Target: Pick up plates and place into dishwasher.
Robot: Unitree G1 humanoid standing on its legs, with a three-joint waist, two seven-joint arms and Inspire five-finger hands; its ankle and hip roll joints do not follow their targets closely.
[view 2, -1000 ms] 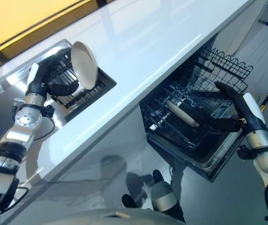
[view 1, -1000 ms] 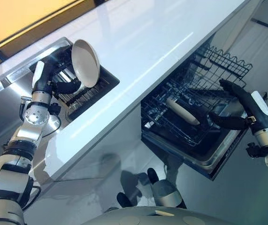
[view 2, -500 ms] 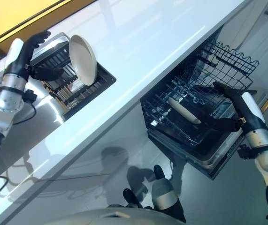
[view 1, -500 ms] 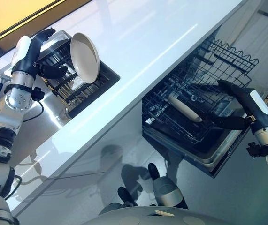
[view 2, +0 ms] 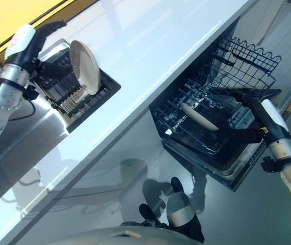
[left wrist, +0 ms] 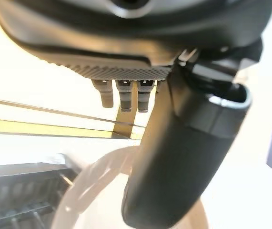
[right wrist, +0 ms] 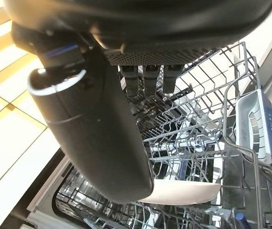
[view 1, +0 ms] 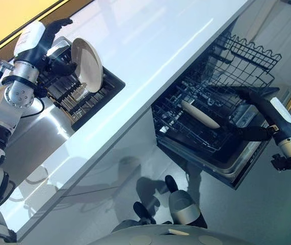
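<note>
Left hand [view 1: 43, 43] fingers spread wide beside the racked plate [view 1: 86, 65]; right hand [view 1: 265, 109] fingers wide above the dishwasher rack [view 1: 206, 122].

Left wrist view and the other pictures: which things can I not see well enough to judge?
- Plate at the sink rack: in the left wrist view the left hand thumb covers its middle, so contact is unclear.
- Plate in the dishwasher: the wires of the rack and the right hand cross it.

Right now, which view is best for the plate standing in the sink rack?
The left eye view: the plate shows whole, upright in the sink rack, with the left hand at its back. The right eye view shows much the same. The left wrist view shows part of its rim behind the thumb.
</note>
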